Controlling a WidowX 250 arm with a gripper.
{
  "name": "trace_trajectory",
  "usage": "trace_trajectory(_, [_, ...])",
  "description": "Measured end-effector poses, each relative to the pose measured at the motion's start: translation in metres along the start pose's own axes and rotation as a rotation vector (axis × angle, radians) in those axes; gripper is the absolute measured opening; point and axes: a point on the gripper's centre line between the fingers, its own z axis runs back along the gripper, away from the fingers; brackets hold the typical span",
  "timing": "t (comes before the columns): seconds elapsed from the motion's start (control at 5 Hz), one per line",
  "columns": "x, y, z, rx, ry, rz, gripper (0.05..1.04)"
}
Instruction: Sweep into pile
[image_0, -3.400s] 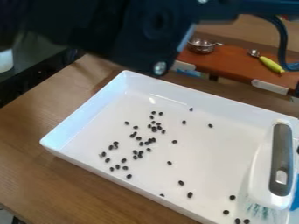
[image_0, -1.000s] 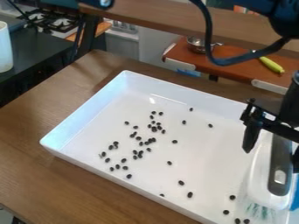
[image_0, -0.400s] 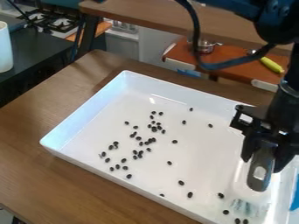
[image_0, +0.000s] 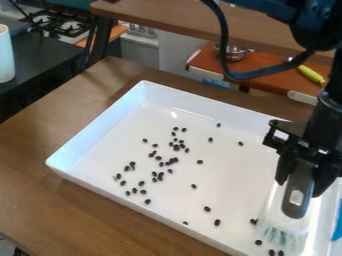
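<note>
At the right side of the white tray (image_0: 100, 131), the gripper (image_0: 302, 179) is shut on the grey handle of a white brush (image_0: 287, 220), one finger on each side of it. The brush's pale bristles point down toward the tray's front right, touching or close to its floor. Dark beans (image_0: 176, 147) lie scattered over the tray's middle and left. Several more beans (image_0: 258, 242) are at the front right, some beside the bristles.
The tray stands on a brown wooden table (image_0: 40, 170). Behind it are an orange-brown shelf with a metal pot (image_0: 232, 52) and a yellow-green object (image_0: 310, 74). A blue item (image_0: 337, 225) shows at the right edge, and a white cup (image_0: 5, 54) stands at the far left.
The arm came in from the top, and the gripper lowered over the handle and took hold of it. The brush has shifted slightly left, and a bean near the bristles has moved left.
</note>
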Motion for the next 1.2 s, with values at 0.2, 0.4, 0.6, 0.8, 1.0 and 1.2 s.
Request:
trace_trajectory(0.2, [0.0006,0.0011,-0.0005,0.011,-0.005,0.004,0.882])
trace_trajectory(0.4, [0.0016,0.002,-0.0008,0.015,-0.007,0.001,0.961])
trace_trajectory(0.6, [0.001,0.0016,-0.0054,0.021,0.004,-0.003,0.679])
trace_trajectory(0.8, [0.0025,0.0012,-0.0066,0.02,-0.004,0.006,0.497])
trace_trajectory(1.0, [0.0036,0.0007,-0.0071,0.021,-0.013,0.009,0.496])
trace_trajectory(1.2, [0.0042,0.0015,-0.0079,0.022,-0.015,0.009,0.496])
